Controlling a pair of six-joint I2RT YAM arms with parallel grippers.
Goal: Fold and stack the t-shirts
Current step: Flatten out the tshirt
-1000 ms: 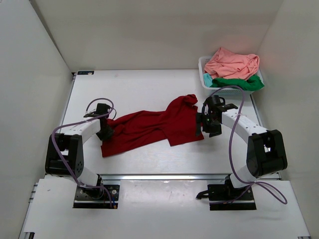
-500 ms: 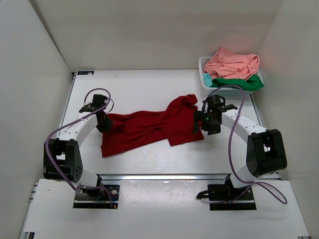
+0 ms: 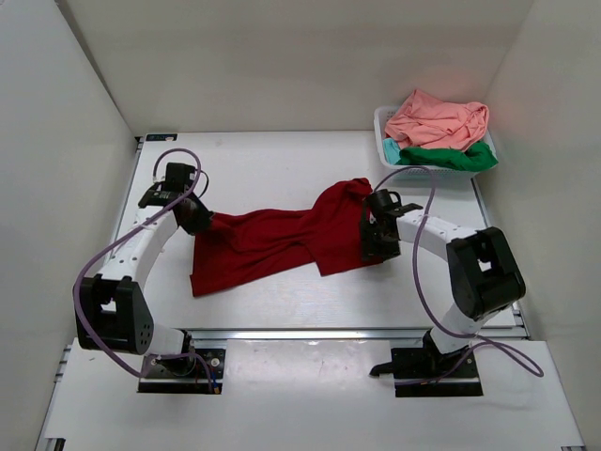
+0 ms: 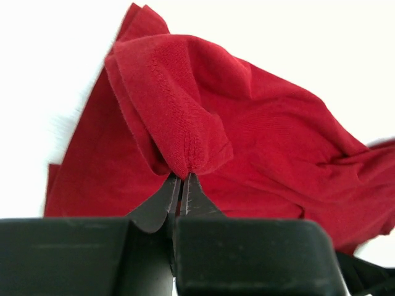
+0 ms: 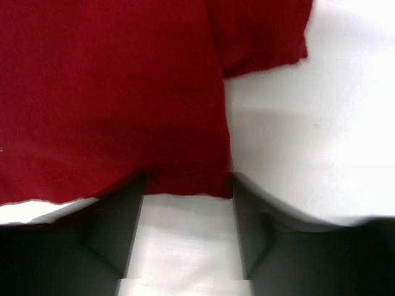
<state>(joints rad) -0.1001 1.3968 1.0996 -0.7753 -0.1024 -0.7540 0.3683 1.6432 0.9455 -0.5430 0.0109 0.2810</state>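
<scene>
The dark red t-shirt [image 3: 282, 240] lies spread and rumpled across the middle of the table. My left gripper [image 3: 195, 218] is shut on a pinched fold of the shirt's left edge [image 4: 185, 154] and holds it raised. My right gripper [image 3: 372, 246] is open at the shirt's right hem, its fingers [image 5: 123, 209] standing either side of the hem's edge [image 5: 185, 182] with bare table between them. A salmon pink t-shirt [image 3: 437, 119] and a green t-shirt [image 3: 451, 158] lie heaped in the basket at the back right.
A white lattice basket [image 3: 384, 127] stands at the back right corner of the table. White walls enclose the table on the left, the back and the right. The table's near edge has a metal rail [image 3: 310, 334].
My left gripper has moved back and up, pulling the shirt's left edge with it. My right gripper has come down to the table at the shirt's right hem.
</scene>
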